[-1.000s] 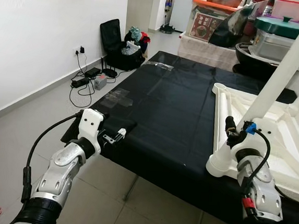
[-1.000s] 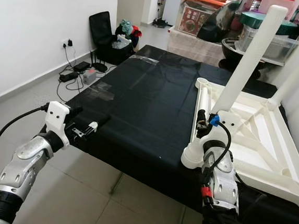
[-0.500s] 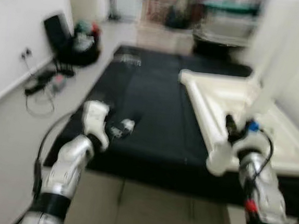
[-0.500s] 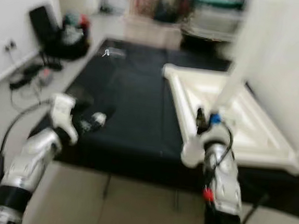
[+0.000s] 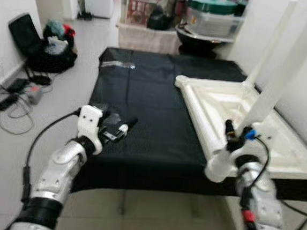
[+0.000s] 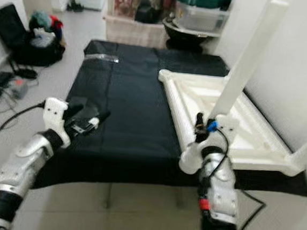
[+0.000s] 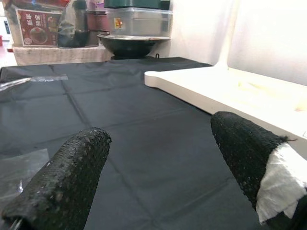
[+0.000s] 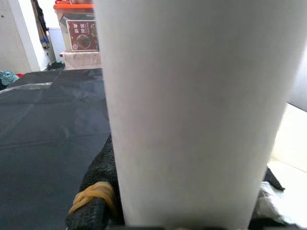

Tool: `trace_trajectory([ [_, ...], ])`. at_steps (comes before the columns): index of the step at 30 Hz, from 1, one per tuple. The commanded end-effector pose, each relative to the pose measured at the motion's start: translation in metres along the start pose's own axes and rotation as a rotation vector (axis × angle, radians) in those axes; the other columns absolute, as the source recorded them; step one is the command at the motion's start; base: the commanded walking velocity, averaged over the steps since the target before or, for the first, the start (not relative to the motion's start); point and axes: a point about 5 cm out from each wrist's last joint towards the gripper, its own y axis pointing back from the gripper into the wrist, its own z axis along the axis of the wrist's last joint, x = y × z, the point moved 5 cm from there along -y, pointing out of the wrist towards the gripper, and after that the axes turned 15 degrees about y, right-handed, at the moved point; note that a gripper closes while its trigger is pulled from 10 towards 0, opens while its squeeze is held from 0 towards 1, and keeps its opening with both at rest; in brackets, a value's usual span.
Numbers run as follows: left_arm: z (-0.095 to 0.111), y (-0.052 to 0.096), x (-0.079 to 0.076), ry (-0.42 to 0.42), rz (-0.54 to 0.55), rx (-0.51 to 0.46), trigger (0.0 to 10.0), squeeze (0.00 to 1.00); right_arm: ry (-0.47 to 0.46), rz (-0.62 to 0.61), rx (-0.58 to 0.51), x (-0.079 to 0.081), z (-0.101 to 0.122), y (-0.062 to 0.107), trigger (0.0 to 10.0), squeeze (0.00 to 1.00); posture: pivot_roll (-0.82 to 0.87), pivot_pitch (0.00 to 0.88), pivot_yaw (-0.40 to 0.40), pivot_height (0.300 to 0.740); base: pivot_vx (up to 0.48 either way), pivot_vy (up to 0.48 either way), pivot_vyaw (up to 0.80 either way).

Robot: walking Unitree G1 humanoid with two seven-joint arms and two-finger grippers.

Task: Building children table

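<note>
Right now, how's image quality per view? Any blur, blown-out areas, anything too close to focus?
Both eye views: mildly soft, but the table and black sheet read fine. Left wrist view: sharp on the sheet, the near fingers slightly soft. Right wrist view: a white leg sits very close and featureless, hiding most of the scene; the wall beside it looks washed out.

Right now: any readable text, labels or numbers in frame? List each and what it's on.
None legible.
Red printed box behind the black table: picture and characters, too small to read.
White table top, white leg, left gripper, right gripper: no markings visible.
</note>
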Motion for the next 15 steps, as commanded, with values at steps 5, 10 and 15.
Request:
trace_trajectory([
  [5,-0.0007,-0.0005,-0.0014,0.024,-0.006,-0.001,10.0,0.0,0.004,0.032,0.039,0.009,-0.0097,0.0004,10.0,0.0,0.02,0.0,-0.077,0.74,0.371,0.0,0.0],
  [10,-0.002,-0.0009,-0.0041,0.029,-0.02,0.001,10.0,0.0,0.007,0.039,0.036,0.0114,-0.0085,0.0001,10.0,0.0,0.01,0.0,-0.08,0.74,0.397,0.0,0.0],
  [15,-0.0025,-0.0012,-0.006,0.028,-0.029,0.002,10.0,0.0,0.0,0.047,0.034,0.0142,-0.0079,0.0009,10.0,0.0,0.01,0.0,-0.081,0.74,0.461,0.0,0.0],
])
